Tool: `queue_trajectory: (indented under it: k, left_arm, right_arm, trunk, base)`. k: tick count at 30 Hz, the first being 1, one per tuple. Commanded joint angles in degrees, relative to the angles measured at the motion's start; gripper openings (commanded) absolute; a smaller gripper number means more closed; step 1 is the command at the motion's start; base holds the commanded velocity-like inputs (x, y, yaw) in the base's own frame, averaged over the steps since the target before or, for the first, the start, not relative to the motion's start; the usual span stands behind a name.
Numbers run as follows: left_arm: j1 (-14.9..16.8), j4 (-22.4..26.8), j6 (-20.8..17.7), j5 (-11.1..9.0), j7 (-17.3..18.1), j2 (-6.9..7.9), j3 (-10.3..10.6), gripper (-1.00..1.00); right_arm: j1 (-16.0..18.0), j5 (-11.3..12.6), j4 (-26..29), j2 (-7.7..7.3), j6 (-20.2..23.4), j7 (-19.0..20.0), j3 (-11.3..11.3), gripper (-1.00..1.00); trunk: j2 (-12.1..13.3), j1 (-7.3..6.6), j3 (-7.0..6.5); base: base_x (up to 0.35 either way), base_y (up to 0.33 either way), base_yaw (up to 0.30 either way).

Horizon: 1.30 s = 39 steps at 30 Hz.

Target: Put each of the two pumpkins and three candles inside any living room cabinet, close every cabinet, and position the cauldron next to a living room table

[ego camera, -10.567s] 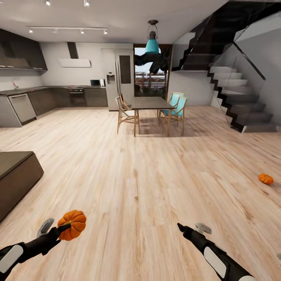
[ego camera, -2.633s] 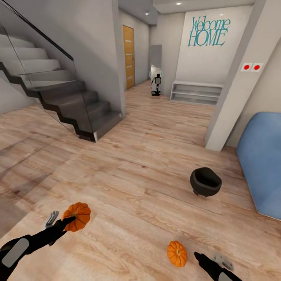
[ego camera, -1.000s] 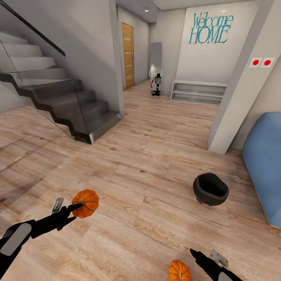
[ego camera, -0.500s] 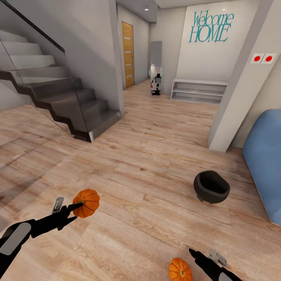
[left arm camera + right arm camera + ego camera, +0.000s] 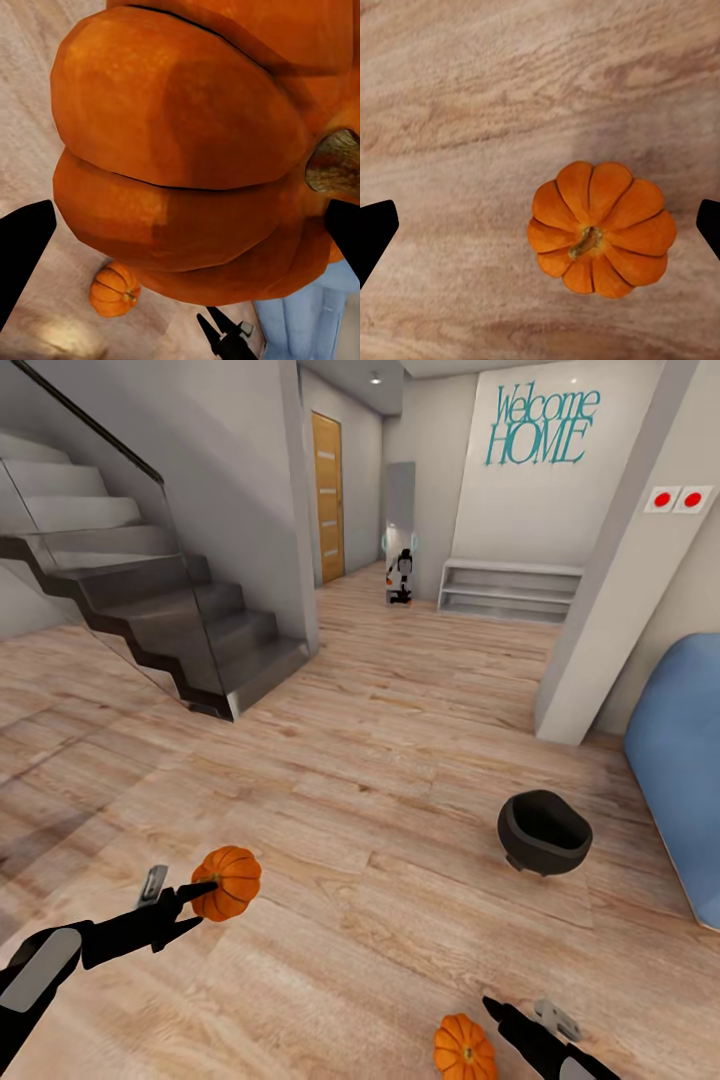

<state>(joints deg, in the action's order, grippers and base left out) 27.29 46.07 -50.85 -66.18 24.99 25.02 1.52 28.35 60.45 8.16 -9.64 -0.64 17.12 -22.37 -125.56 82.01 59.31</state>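
Note:
My left gripper [image 5: 200, 888] is shut on one orange pumpkin [image 5: 228, 882], held above the wood floor at the lower left. In the left wrist view this pumpkin [image 5: 187, 150] sits close up between the fingers. The second pumpkin [image 5: 463, 1048] lies on the floor at the bottom edge, stem up. My right gripper [image 5: 522, 1012] is open just to its right. In the right wrist view that pumpkin [image 5: 600, 229] lies below the spread fingers, off toward one fingertip. The black cauldron [image 5: 543, 832] stands on the floor further right. The candles, cabinet and table are out of view.
A dark staircase with a glass balustrade [image 5: 170, 610] rises at the left. A white pillar [image 5: 600, 610] and a blue padded seat [image 5: 680, 760] stand at the right. A hallway with a low white shelf [image 5: 510, 590] runs straight ahead. Bare wood floor [image 5: 360, 810] surrounds me.
The robot has turned from the kitchen side toward the hallway and come up to the floor pumpkin. Over the last second the view barely shifted and the left arm edged right with its pumpkin.

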Motion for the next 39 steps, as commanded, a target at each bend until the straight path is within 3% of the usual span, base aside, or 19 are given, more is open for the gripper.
queue_trajectory:
  k: [1,8,13,20,24,32,39]
  left_arm:
    - [0.0,0.0,-0.1,-0.2,0.2,0.10,0.1,-1.00]
    - [0.0,1.3,-0.7,-1.1,0.2,0.09,0.3,-1.00]
    - [0.0,3.5,-5.6,-3.1,0.2,0.02,0.3,-1.00]
    - [-0.1,4.1,-6.4,-4.5,0.2,0.12,0.4,-1.00]
    - [-0.7,8.1,-6.4,-5.7,1.4,0.36,0.4,-1.00]
    - [-2.9,13.3,-6.5,-6.1,4.5,2.00,0.3,-1.00]
    - [-3.3,13.7,-6.5,-6.2,6.1,2.19,0.3,-1.00]
  right_arm:
    - [0.0,0.6,0.0,-0.03,-0.1,0.2,-0.5,1.00]
    - [0.0,0.5,0.0,-0.08,-0.1,0.7,-0.5,1.00]
    - [0.0,0.5,0.0,-0.05,0.0,2.0,-0.5,1.00]
    - [0.0,0.4,0.1,-0.11,-0.1,2.2,-0.5,1.00]
    - [0.0,0.4,0.1,-0.10,-0.1,2.2,-0.5,1.00]
    - [0.0,0.4,0.1,-0.12,-0.1,2.4,-0.5,1.00]
    - [0.0,0.4,0.1,-0.12,-0.1,2.4,-0.5,1.00]
  trunk:
    - [-0.4,0.22,0.23]
    - [-3.2,1.75,1.48]
    - [-5.2,2.85,2.38]
    - [-8.1,4.39,3.64]
    - [-9.7,5.27,4.36]
    - [-12.9,7.02,5.79]
    - [-15.7,8.56,7.05]
  base:
    - [0.000,0.000,0.000]
    - [0.000,0.000,0.000]
    - [0.000,0.000,0.000]
    - [0.000,0.000,0.000]
    - [0.000,0.000,0.000]
    - [0.000,0.000,0.000]
    - [0.000,0.000,0.000]
